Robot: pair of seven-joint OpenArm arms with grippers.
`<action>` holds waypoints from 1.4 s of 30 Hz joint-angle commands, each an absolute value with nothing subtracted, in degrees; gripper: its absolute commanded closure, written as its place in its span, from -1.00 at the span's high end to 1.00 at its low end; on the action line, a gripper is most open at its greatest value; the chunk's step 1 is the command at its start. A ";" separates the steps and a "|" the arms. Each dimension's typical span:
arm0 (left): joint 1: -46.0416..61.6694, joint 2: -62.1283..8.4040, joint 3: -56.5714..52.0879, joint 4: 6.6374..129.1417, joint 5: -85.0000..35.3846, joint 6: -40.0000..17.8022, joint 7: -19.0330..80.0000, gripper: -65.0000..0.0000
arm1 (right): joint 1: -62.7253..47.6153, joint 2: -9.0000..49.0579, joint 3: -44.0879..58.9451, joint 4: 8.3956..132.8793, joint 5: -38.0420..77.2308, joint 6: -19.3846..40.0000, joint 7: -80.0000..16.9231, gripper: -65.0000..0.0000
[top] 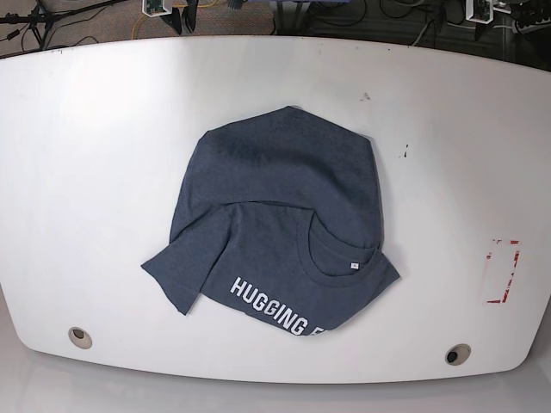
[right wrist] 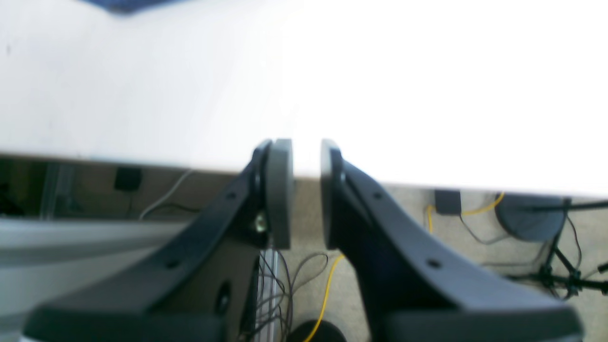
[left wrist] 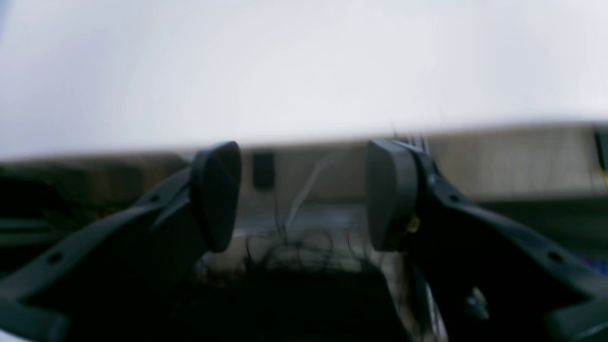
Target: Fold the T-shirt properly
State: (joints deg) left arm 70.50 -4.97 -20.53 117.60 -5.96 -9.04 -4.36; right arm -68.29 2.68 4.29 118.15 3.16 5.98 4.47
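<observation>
Navy: one T-shirt (top: 280,219), one white table (top: 95,155).

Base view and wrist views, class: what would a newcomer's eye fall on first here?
First, the dark navy T-shirt, lying crumpled and partly folded at the middle of the white table, with its white "HUGGING" lettering near the front edge. Next, a red mark at the table's right side. In the wrist views, the left end effector gapes wide and holds nothing.
</observation>
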 commanded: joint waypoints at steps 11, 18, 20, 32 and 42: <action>67.56 -5.03 -22.68 120.43 -9.75 -9.16 -4.58 0.14 | -67.59 2.64 3.97 119.48 3.77 6.06 5.77 -0.70; 62.19 -5.00 -23.10 120.79 -9.54 -8.91 -3.49 0.12 | -63.41 2.61 4.14 119.41 3.38 6.22 4.55 -0.66; 61.08 -5.01 -23.01 120.82 -9.39 -8.96 -3.25 0.12 | -62.66 2.60 4.14 119.35 3.39 6.20 4.36 -0.64; 54.62 -4.96 -22.48 119.95 -8.96 -9.15 -1.62 0.12 | -58.55 2.73 4.10 119.05 3.30 6.24 1.79 -0.62; 49.67 -4.87 -22.21 119.73 -9.15 -9.14 -0.85 0.15 | -54.58 2.37 3.09 119.13 2.88 6.09 -0.03 -0.55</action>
State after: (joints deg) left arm 49.78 -4.75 -22.11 118.78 -8.86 -9.19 0.54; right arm -54.46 2.50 3.31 118.06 2.94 5.74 -1.43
